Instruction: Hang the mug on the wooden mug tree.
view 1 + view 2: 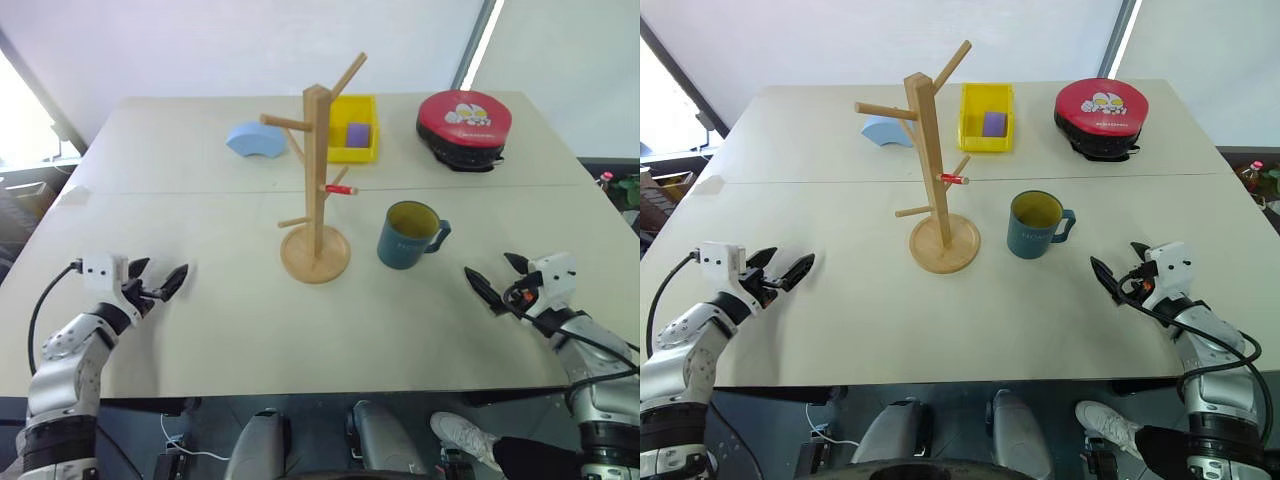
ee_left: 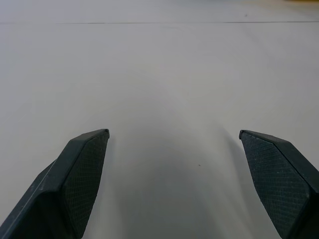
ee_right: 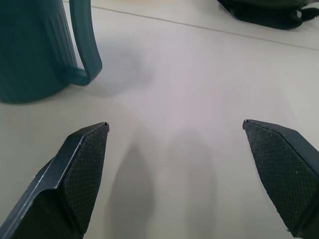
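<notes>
Mug on the desk, both grippers empty

Mug stands upright on the desk, teal outside and yellow-olive inside, with its loop handle turned toward the robot's right. Just beside it, on the robot's left, stands the wooden mug tree; the two are apart, and every peg is bare (one short peg has a red tip).

The right gripper hovers near the mug on its handle side, not touching it. Its fingers are spread wide with nothing between them, and the right wrist view shows the mug's handle ahead of them. The left gripper sits well apart from the tree, near the desk's left edge, its fingers likewise spread wide over bare desk.

Farther back lie a yellow bin holding a purple block, a pale blue arch-shaped block, and a round red-topped case.
</notes>
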`<state>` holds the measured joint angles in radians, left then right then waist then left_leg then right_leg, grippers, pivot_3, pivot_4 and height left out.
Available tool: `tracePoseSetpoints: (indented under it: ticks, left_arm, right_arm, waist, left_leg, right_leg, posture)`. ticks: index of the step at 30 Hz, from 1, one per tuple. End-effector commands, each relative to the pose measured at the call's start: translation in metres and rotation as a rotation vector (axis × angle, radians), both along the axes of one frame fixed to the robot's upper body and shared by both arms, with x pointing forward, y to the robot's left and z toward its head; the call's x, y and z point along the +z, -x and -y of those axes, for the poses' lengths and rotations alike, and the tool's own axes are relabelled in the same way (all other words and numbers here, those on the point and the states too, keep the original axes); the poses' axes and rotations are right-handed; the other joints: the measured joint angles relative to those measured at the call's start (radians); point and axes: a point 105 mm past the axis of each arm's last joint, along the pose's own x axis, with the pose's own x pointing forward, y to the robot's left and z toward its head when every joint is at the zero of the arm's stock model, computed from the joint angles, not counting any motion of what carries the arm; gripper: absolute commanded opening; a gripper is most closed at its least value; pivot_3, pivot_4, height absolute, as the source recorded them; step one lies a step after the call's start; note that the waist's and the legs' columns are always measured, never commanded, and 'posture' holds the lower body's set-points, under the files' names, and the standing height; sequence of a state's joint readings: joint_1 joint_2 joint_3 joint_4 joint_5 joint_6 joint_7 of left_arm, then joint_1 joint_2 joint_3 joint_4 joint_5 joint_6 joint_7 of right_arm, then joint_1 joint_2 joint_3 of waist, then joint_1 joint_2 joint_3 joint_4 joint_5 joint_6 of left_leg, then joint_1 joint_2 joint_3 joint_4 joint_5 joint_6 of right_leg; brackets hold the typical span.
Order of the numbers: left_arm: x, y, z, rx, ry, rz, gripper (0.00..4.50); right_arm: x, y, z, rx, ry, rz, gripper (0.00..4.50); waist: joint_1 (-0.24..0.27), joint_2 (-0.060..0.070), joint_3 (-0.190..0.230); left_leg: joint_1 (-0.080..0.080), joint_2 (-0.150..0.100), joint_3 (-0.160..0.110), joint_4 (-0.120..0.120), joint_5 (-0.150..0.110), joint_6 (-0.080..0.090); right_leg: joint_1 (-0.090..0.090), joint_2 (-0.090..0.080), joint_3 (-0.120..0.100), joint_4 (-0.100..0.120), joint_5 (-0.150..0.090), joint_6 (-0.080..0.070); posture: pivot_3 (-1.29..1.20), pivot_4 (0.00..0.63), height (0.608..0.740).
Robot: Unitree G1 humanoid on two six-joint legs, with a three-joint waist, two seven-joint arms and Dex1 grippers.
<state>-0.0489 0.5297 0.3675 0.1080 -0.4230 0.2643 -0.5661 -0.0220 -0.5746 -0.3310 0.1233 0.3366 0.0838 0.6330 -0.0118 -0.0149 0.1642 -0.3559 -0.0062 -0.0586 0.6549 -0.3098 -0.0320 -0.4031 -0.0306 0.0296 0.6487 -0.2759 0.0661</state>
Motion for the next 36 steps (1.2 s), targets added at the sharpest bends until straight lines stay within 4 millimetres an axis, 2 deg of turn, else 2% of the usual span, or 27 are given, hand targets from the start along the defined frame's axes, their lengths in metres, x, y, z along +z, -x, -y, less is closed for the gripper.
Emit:
tracePoseSetpoints:
  ticks: [1,10,16,21,28,31,36]
  left_arm:
    - [0.011,0.001,-0.005,0.016,-0.025,0.047,4.5]
    - [0.013,0.0,0.003,-0.013,-0.005,0.052,4.5]
    - [0.022,-0.003,0.026,-0.115,0.006,0.088,4.5]
    - [0.032,0.002,0.061,-0.278,0.009,0.112,4.5]
    - [0.036,0.027,0.12,-0.59,0.033,0.098,4.5]
    - [0.039,0.039,0.15,-0.757,0.077,0.073,4.5]
    - [0.044,0.043,0.182,-0.88,0.056,0.081,4.5]
  right_arm:
    - [0.013,-0.003,-0.004,0.01,0.003,0.047,4.47]
    - [0.014,-0.003,-0.006,-0.001,0.005,0.044,4.47]
    - [0.016,-0.002,-0.006,-0.024,0.003,0.052,4.47]
    - [0.017,-0.003,-0.013,-0.016,-0.004,0.059,4.47]
    - [0.025,-0.008,-0.024,0.023,-0.038,0.09,4.47]
    - [0.028,-0.011,-0.035,0.05,-0.059,0.107,4.47]
    - [0.029,-0.022,-0.052,0.074,-0.087,0.127,4.47]
  waist:
    - [0.0,0.0,0.0]
    - [0.0,0.0,0.0]
    - [0.001,0.0,0.0]
    - [0.001,0.0,0.0]
    - [-0.001,0.0,0.0]
    - [-0.001,0.0,0.0]
    - [-0.001,0.0,0.0]
  left_leg:
    - [0.0,0.0,0.0,0.0,0.0,0.0]
    - [0.0,0.0,0.0,0.0,0.0,0.0]
    - [0.0,0.0,0.0,0.0,0.0,0.0]
    - [0.0,0.0,0.0,0.0,0.0,0.0]
    - [0.0,0.0,0.0,-0.001,0.0,0.0]
    - [0.0,0.0,0.0,-0.001,0.0,0.0]
    - [0.0,0.0,0.0,0.0,0.0,0.0]
  right_leg:
    - [0.0,0.0,0.0,0.0,0.0,0.0]
    - [0.0,0.0,0.0,0.0,0.0,0.0]
    - [0.0,0.0,0.0,0.0,0.0,0.0]
    - [0.0,0.0,0.0,0.0,0.0,0.0]
    - [0.0,0.0,0.001,-0.001,0.0,0.0]
    - [0.0,0.0,0.001,0.0,0.0,0.0]
    - [0.0,0.001,0.001,0.0,0.0,0.0]
  posture:
    - [0.0,0.15,0.74]
    - [0.0,0.15,0.74]
    - [0.0,0.15,0.74]
    - [0.0,0.15,0.74]
    - [0.0,0.15,0.74]
    - [0.0,0.15,0.74]
    - [0.0,0.15,0.74]
